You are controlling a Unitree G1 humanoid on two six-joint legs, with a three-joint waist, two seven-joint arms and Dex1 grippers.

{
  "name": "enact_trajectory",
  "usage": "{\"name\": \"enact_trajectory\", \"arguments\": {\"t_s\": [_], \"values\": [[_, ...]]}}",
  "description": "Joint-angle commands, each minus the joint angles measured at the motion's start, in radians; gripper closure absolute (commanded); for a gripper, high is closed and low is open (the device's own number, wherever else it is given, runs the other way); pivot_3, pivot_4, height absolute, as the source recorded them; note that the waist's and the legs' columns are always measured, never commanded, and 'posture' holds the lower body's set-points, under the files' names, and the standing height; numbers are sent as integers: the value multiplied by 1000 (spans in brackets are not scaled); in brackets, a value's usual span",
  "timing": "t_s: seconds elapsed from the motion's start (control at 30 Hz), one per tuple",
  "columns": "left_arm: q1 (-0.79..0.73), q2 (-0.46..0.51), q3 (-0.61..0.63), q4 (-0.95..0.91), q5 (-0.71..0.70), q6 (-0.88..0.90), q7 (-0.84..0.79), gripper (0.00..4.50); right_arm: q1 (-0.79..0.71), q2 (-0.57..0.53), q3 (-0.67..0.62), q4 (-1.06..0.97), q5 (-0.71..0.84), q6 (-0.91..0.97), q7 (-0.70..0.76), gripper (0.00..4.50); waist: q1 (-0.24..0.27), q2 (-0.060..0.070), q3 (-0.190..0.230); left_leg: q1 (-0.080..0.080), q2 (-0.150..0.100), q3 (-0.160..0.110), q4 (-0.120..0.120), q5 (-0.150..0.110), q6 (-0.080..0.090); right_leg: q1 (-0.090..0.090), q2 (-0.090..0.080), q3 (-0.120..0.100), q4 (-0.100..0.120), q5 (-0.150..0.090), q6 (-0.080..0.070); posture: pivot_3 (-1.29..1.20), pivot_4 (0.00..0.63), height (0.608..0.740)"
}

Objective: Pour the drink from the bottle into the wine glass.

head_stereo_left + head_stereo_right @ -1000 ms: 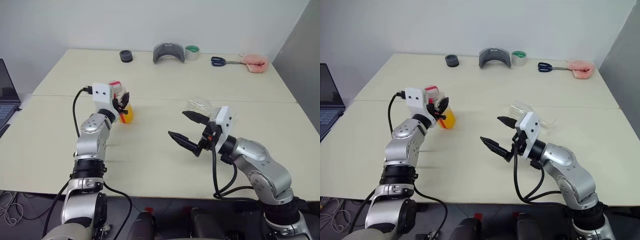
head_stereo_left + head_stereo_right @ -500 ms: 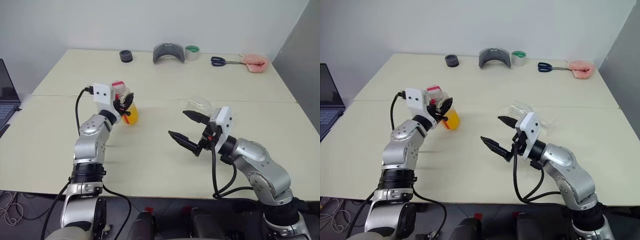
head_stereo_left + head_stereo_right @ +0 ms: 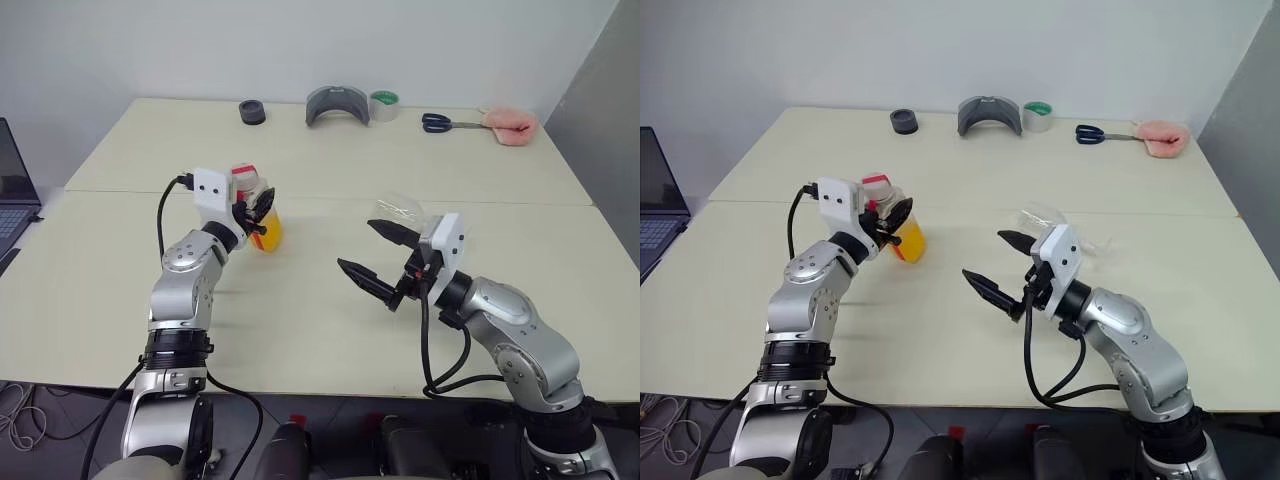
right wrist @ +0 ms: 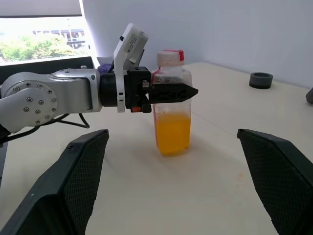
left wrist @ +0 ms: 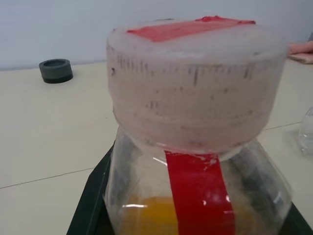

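Here the left gripper (image 4: 188, 91) holds the bottle (image 4: 171, 103) upright, pointing level.

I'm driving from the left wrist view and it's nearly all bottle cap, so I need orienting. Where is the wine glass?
Observer: The wine glass is on the table just beyond the right gripper, partly hidden by it.
Operator: Is that gripper holding anything?
Observer: No, its jaws stand wide open and empty.
Operator: How much drink is there?
Observer: The drink fills roughly the lower half of the bottle.
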Motion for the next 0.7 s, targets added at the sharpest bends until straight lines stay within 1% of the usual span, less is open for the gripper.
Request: {"name": "enact_trajectory", "arguments": {"t_s": [0.03,0.33,0.7], "values": [[-15,3,-7,-56,-18,-7,-21,2720,1,4,-16,-43,8,-27,-3,0,0,0,0,0,0,0,0,0,0,0,0,0,0,0,0,0,150,740],[-17,18,-39,-66,-19,-20,-83,2720,5,-16,-28,-69,48,-8,25,0,0,0,0,0,0,0,0,0,0,0,0,0,0,0,0,0,150,740],[-13,18,-114,-131,-40,-20,-214,2720,-1,-105,-67,-143,152,69,54,0,0,0,0,0,0,0,0,0,0,0,0,0,0,0,0,0,150,740]]}}
